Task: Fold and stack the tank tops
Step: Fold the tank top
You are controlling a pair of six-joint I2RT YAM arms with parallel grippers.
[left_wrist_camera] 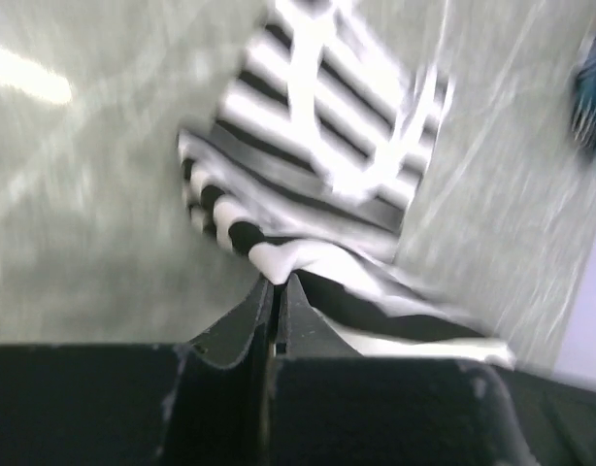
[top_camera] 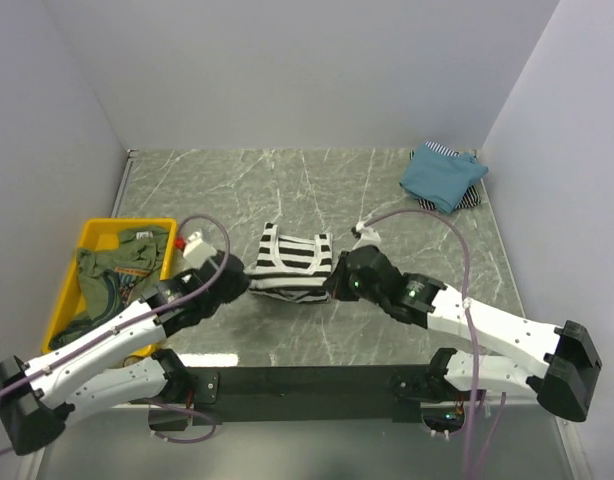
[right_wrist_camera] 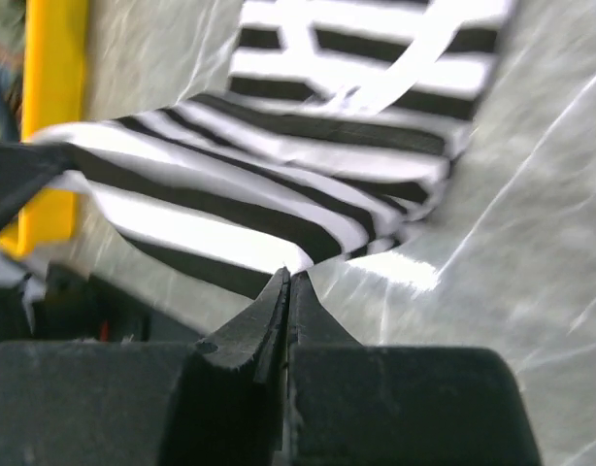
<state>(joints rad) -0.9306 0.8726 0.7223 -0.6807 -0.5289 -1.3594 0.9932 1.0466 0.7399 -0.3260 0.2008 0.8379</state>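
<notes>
A black-and-white striped tank top [top_camera: 290,263] lies mid-table, its near hem lifted. My left gripper [top_camera: 245,279] is shut on its near left corner, seen in the left wrist view [left_wrist_camera: 277,279] with the striped cloth [left_wrist_camera: 317,165] beyond. My right gripper [top_camera: 334,284] is shut on its near right corner; the right wrist view [right_wrist_camera: 289,275] shows the striped cloth [right_wrist_camera: 279,194] stretched from the tips. A teal-blue tank top [top_camera: 442,178] lies folded at the far right on a pinstriped one [top_camera: 437,151]. An olive-green tank top [top_camera: 117,265] lies in the bin.
A yellow plastic bin [top_camera: 59,305] stands at the left, also showing in the right wrist view [right_wrist_camera: 53,116]. White walls close in the grey marble table [top_camera: 317,190] on three sides. Purple cables loop over both arms.
</notes>
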